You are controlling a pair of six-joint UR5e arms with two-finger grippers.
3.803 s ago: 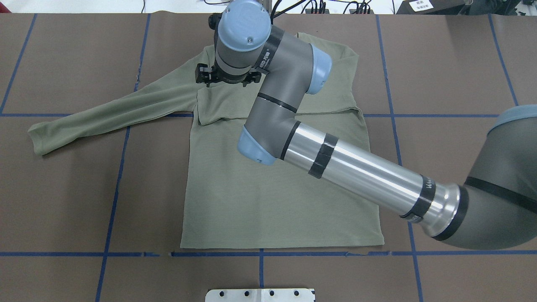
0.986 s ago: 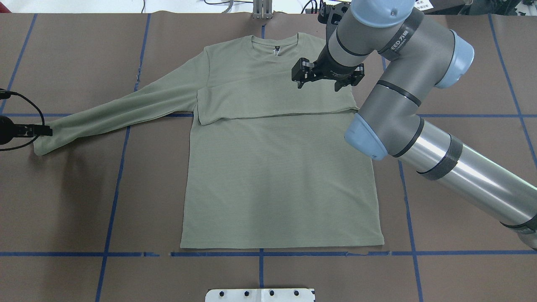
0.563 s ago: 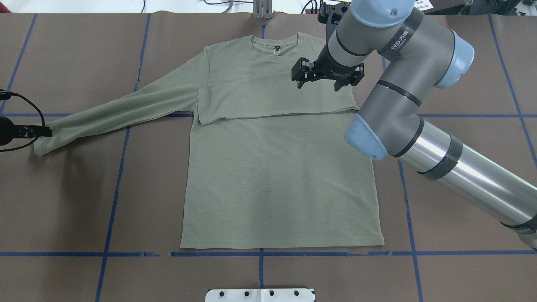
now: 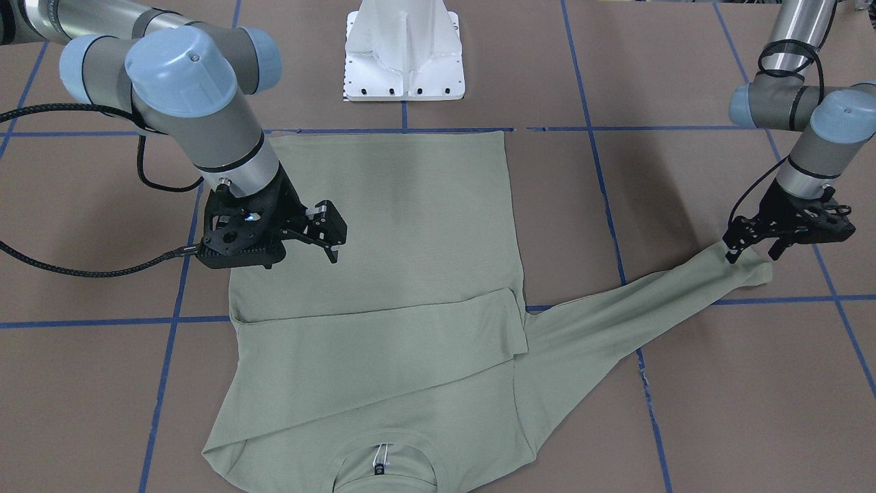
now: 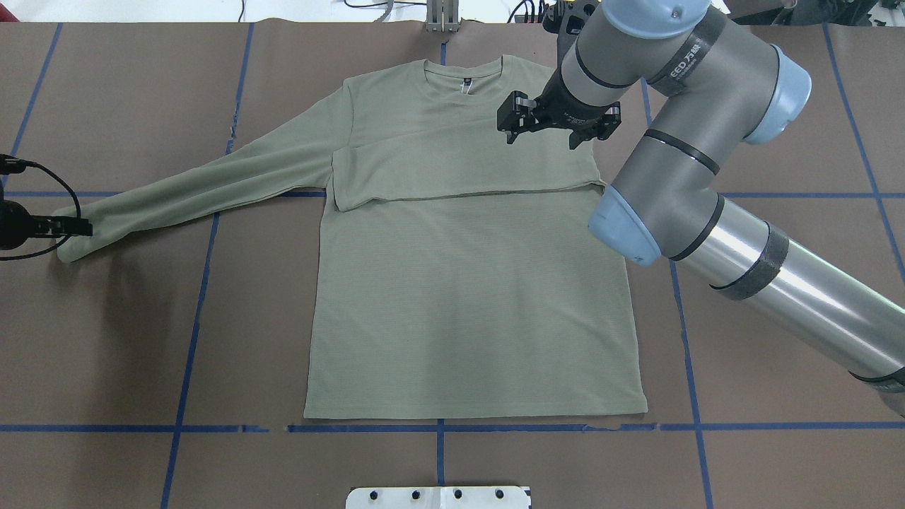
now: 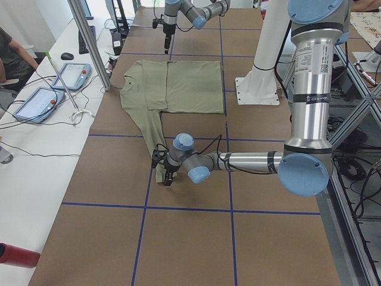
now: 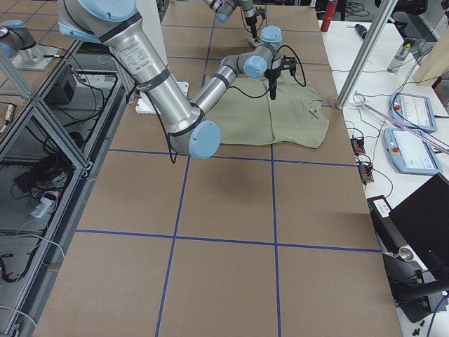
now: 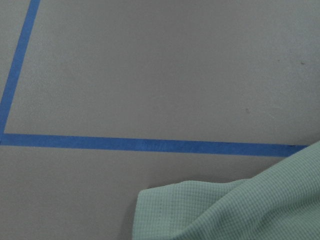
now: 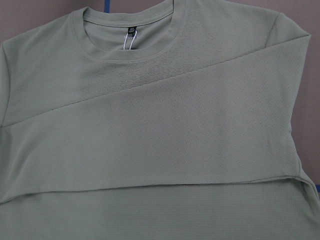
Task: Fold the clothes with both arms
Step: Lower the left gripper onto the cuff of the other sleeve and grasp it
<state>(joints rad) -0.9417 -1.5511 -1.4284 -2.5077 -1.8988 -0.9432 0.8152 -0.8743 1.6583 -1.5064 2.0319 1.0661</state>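
One sleeve (image 5: 198, 191) lies unfolded, so we seat the left gripper (image 4: 751, 257), fingers apart, squarely over its cuff (image 4: 749, 274); the right gripper (image 5: 542, 141) hovers spread too.

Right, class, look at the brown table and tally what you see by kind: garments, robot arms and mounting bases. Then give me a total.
Shirts: 1, the green shirt
Robot arms: 2, the left arm and the right arm
Mounting bases: 1, the white base
Total: 4
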